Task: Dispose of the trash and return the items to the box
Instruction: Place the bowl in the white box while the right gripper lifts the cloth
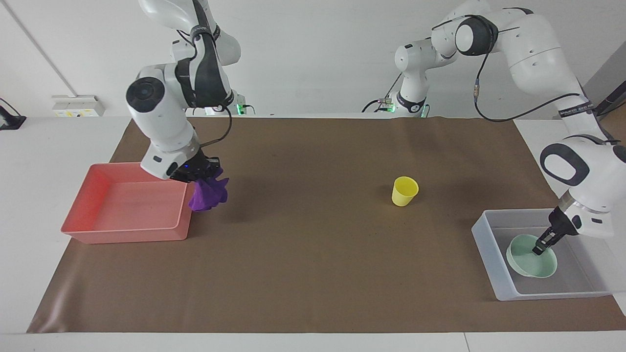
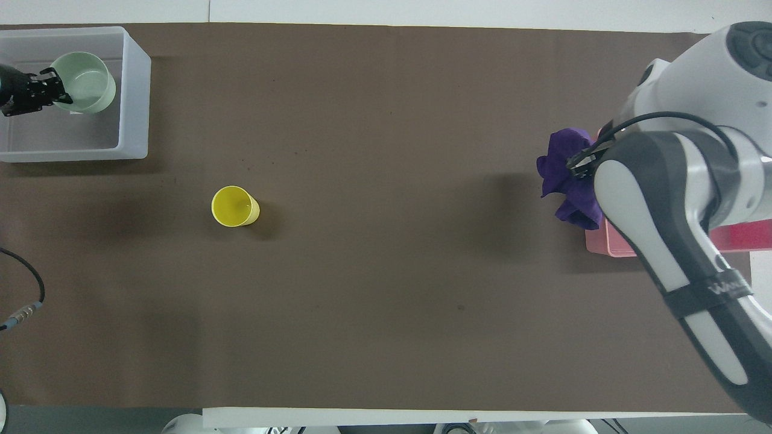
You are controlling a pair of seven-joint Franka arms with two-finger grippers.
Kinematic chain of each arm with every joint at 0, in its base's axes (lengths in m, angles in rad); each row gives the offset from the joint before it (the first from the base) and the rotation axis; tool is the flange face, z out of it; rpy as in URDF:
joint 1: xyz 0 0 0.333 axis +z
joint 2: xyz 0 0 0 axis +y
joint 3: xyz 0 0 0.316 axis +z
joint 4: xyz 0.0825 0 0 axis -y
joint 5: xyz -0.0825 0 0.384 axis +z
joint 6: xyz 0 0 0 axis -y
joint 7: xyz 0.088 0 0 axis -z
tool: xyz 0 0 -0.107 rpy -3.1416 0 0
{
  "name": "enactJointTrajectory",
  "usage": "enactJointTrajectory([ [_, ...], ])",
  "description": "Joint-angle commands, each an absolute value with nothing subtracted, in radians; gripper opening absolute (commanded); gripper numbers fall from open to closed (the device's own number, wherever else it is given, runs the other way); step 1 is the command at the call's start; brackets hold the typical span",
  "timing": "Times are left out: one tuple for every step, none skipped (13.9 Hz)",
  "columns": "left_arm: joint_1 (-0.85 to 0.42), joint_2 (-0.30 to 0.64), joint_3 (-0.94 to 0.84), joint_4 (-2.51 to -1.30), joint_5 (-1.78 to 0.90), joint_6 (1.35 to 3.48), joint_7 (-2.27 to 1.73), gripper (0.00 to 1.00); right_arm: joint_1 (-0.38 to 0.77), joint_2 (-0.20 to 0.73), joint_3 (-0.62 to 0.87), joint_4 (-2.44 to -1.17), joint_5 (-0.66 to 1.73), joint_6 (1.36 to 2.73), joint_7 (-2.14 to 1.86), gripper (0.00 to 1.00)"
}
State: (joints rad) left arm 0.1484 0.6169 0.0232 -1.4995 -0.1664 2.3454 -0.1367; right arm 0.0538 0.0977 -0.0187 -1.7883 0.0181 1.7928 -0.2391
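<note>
My right gripper is shut on the purple cloth wad, which hangs in the air over the rim of the salmon-pink tray. In the overhead view the wad shows beside my right arm, and the gripper is partly hidden. My left gripper is shut on the rim of the mint-green bowl and holds it inside the translucent box. From overhead the left gripper, the bowl and the box also show. The yellow cup stands upright on the mat.
A brown mat covers the table. The tray sits at the right arm's end, the box at the left arm's end. The left arm's cable loops in the air above the mat's edge.
</note>
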Motion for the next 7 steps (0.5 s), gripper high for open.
enactJointTrajectory([
  [0.167,0.65,0.021,-1.47,-0.172,2.368,-0.117,0.0,-0.095,0.103,-0.014,-1.764,0.012,1.782,-0.348,0.0],
  [0.167,0.65,0.021,-1.467,-0.173,2.358,-0.115,0.0,-0.142,0.101,-0.014,-1.776,0.012,1.796,-0.353,0.0],
  [0.167,0.652,0.021,-1.468,-0.17,2.373,-0.11,0.0,-0.173,0.097,-0.014,-1.795,0.006,1.819,-0.354,0.0],
  [0.167,0.652,0.021,-1.468,-0.154,2.387,-0.091,0.0,-0.205,0.083,-0.014,-1.839,0.0,1.85,-0.365,0.0],
  [0.169,0.652,0.021,-1.477,-0.125,2.41,-0.084,0.0,-0.227,0.08,-0.014,-1.883,-0.002,1.902,-0.383,0.0],
  [0.164,0.649,0.021,-1.511,-0.106,2.449,-0.084,0.16,-0.247,0.081,-0.014,-1.923,-0.002,1.963,-0.414,0.0],
  [0.16,0.646,0.021,-1.525,-0.104,2.473,-0.084,0.53,-0.256,0.083,-0.015,-1.972,-0.002,2.021,-0.442,0.0],
])
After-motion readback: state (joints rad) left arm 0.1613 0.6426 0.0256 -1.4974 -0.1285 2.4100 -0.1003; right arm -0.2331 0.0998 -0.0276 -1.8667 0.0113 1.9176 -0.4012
